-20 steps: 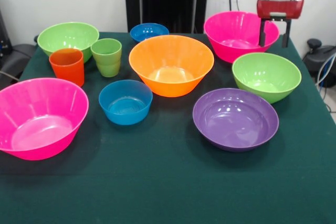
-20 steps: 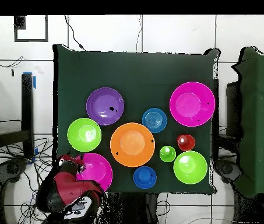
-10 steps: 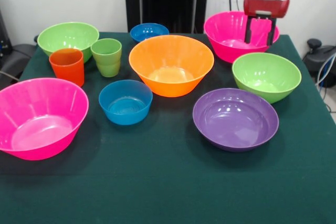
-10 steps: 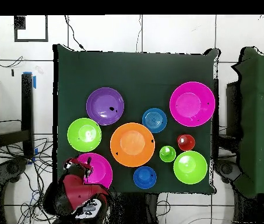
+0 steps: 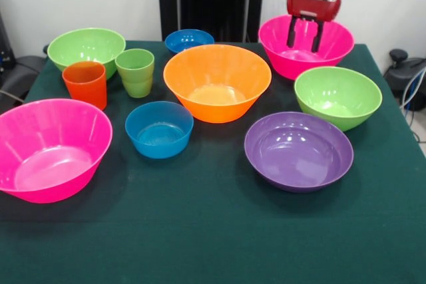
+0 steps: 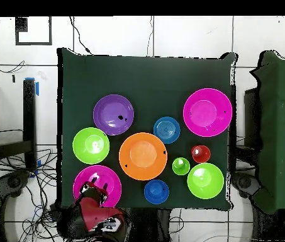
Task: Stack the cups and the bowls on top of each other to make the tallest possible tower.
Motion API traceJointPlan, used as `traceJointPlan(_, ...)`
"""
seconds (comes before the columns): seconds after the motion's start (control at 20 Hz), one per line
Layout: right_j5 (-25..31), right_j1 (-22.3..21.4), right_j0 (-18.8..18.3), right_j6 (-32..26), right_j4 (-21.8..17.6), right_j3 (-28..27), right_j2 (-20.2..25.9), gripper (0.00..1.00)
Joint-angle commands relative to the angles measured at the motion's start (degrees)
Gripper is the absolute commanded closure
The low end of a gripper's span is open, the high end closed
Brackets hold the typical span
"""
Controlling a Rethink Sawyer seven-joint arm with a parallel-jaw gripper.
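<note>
- My hand [image 5: 305,33] hangs over the far pink bowl [image 5: 336,46], fingers apart and holding nothing, tips dipping within its rim as the front view shows it.
- That bowl sits empty at the table's [image 5: 213,237] far edge, right under me.
- Just beyond it, toward the camera, stands a green bowl [image 5: 338,96], then the purple bowl [image 5: 298,150]; both empty.
- Beside my hand, toward the table's middle, is the orange bowl [image 5: 217,81], empty, nearly touching the pink one.
- A small blue bowl [image 5: 189,39] sits at the far edge past the orange one; another blue bowl [image 5: 159,128] lies nearer the camera.
- Well across from my hand stand the green cup [image 5: 135,72] and the orange-red cup [image 5: 85,84], upright, just beside each other.
- Behind them is the second green bowl [image 5: 85,49]; the second pink bowl [image 5: 52,148] sits by the table's side edge.
- Nothing is stacked; every piece stands alone.
- Open cloth fills the camera-side strip of the table, farthest from my hand.
</note>
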Motion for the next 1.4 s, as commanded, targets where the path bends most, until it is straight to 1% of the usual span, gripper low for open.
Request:
traceJointPlan(0.05,-4.4,5.4,-1.1,15.6,-2.2,3.7,8.2,0.0)
traceJointPlan(0.15,-5.8,6.8,-0.8,16.6,-1.9,3.2,9.0,0.0)
traceJointPlan(0.25,-6.2,7.3,-0.6,16.8,-1.7,3.0,9.3,0.0)
traceJointPlan(0.5,-8.5,8.5,-1.5,18.3,-2.5,2.6,11.2,0.0)
traceJointPlan(0.8,-9.9,9.5,-1.9,19.1,-3.3,1.6,12.0,0.0)
traceJointPlan(1.0,-10.0,9.6,-1.6,19.7,-3.2,1.3,12.7,0.0)
traceJointPlan(1.05,-9.8,9.3,-1.3,19.9,-3.0,1.6,12.9,0.0)
traceJointPlan(1.15,-8.7,7.2,-0.3,20.7,-1.9,2.9,13.5,0.0)
traceJointPlan(1.25,-6.7,3.4,0.9,21.3,-0.3,4.8,14.2,0.0)
traceJointPlan(1.4,-4.5,0.9,1.5,20.9,0.5,5.7,14.2,0.0)
